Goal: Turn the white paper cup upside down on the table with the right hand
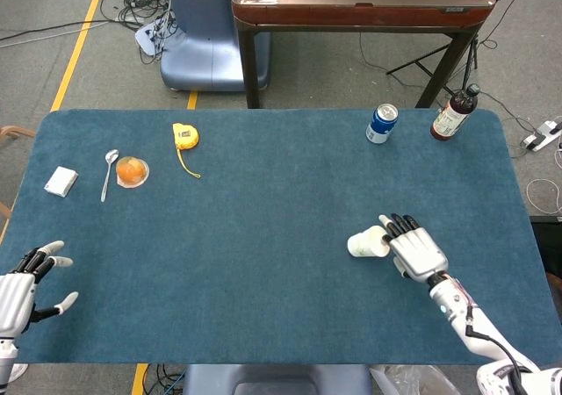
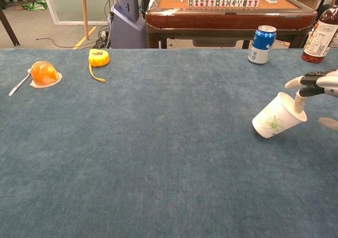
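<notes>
The white paper cup [image 1: 367, 243] [image 2: 277, 119], printed with a green flower, leans over on the blue table, right of centre, with its mouth towards my right hand. My right hand [image 1: 420, 250] [image 2: 317, 84] is just to the right of it, fingers spread. One fingertip [image 2: 299, 102] hooks into the rim, while the thumb stays apart lower down. Whether the cup's base touches the cloth is unclear. My left hand [image 1: 22, 281] hovers open at the near left edge, holding nothing, and shows only in the head view.
A blue can [image 1: 381, 123] [image 2: 262, 44] and a brown bottle [image 1: 453, 114] [image 2: 319, 37] stand at the far right. At the far left are a yellow tape measure [image 1: 184, 136], an orange jelly cup [image 1: 132, 171], a spoon [image 1: 108, 174] and a white box [image 1: 61, 181].
</notes>
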Available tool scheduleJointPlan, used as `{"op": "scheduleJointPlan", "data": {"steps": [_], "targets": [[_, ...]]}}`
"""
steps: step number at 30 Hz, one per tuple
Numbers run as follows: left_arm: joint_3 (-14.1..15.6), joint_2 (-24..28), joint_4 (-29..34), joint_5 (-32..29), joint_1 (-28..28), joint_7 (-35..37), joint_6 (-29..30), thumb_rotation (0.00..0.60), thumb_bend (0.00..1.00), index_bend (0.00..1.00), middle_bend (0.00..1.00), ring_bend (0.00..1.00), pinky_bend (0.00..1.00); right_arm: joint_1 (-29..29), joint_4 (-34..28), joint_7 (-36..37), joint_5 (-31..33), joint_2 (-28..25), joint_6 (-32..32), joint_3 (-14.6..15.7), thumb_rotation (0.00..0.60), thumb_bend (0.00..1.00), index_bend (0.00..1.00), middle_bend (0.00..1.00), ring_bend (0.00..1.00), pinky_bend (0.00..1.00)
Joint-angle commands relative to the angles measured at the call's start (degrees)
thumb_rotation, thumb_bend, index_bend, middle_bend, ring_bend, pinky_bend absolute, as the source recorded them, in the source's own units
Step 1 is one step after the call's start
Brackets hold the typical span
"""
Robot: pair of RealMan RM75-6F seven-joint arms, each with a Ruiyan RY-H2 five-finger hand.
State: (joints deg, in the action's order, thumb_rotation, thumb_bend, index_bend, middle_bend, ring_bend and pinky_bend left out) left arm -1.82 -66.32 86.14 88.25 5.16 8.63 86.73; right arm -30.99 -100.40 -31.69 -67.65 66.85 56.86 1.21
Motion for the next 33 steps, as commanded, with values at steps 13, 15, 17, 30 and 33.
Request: {"op": "scheduleJointPlan", "data": {"steps": [13, 15, 17, 30, 33], "targets": [[0.2, -0.1, 0.4, 0.2, 0.1, -0.9, -0.2, 0.600, 0.15, 0.39, 0.21, 0.17, 0.42, 6.2, -4.2, 3.5, -2.4, -6.3, 7.2, 2.3, 0.600, 0.51, 0.36, 0.04, 0.00, 0.11], [0.3, 0.0, 0.5, 0.3, 0.1, -0.7, -0.2, 0.600, 0.15, 0.39, 0.21, 0.17, 0.42, 7.0, -6.1, 3.8, -3.2, -7.9, 8.4, 2.4, 0.600, 0.50, 0.36, 0.04, 0.00, 0.11], [0.3, 0.0, 0.6, 0.5, 0.1, -0.7, -0.1, 0.600, 0.15, 0.39, 0.21, 0.17, 0.42, 7.5, -7.6, 4.1, -3.9, -8.9, 9.4, 2.3, 0.600, 0.50, 0.36, 0.04, 0.00, 0.11], [0.8, 0.2, 1.3, 1.7, 0.1, -1.0, 0.4, 0.600, 0.15, 0.39, 0.21, 0.17, 0.42, 5.8, -11.7, -2.9, 4.9, -4.9, 10.2, -2.7, 0.600, 0.01, 0.36, 0.04, 0.00, 0.05], [0.8, 0.3, 1.5, 1.7, 0.0, -0.6, 0.5, 0.600, 0.15, 0.39, 0.21, 0.17, 0.42, 4.0, -12.8, -7.4, 10.2, -3.5, 9.8, -3.9, 0.600, 0.00, 0.36, 0.02, 0.00, 0.04]]}}
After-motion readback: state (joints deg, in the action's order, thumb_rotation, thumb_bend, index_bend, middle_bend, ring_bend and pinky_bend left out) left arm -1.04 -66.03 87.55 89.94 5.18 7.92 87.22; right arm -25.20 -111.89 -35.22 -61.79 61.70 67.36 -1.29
